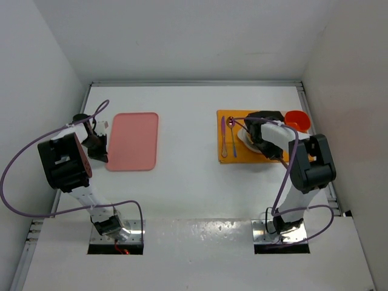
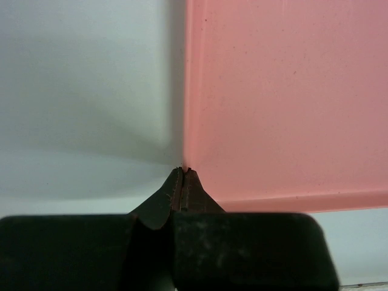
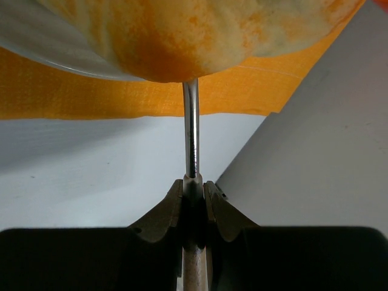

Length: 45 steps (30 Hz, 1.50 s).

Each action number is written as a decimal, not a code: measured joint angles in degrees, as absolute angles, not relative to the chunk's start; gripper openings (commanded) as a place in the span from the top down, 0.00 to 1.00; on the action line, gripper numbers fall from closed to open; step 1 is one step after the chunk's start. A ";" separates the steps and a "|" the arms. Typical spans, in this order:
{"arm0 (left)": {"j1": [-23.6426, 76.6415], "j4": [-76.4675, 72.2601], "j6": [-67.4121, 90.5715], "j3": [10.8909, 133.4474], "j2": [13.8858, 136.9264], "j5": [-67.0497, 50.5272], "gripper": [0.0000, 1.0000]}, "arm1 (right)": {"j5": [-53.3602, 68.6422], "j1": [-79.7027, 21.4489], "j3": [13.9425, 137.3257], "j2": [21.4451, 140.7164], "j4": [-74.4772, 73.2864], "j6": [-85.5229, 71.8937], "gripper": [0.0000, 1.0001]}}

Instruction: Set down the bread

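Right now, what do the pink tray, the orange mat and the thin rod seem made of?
The tray looks like plastic: smooth, matte, with a raised rim. The mat seems woven fabric or textured vinyl, showing fine weave lines. The rod is likely steel: shiny, with streaked reflections.

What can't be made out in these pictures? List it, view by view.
- Top view: the bread and most of its white dish are hidden under the right arm's wrist.
- Right wrist: the bread is cut off by the top edge; the working end of the metal utensil in the right gripper vanishes behind the bread.
- Left wrist: the pink tray runs off the top and right edges.
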State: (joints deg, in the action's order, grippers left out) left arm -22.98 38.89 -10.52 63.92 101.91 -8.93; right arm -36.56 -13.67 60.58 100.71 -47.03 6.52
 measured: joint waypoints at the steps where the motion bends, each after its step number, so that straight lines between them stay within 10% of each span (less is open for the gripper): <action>1: -22.98 38.92 -10.52 63.92 101.91 -8.93 1.00 | -37.60 -13.82 60.62 101.23 -47.13 6.92 1.00; 35: -22.98 38.89 -11.62 64.03 101.91 -8.73 1.00 | -55.37 -6.44 61.34 93.56 -50.22 7.31 1.00; 45: -22.98 38.89 -11.88 64.40 101.91 -7.66 1.00 | -31.68 -20.18 46.65 66.70 -44.34 20.01 1.00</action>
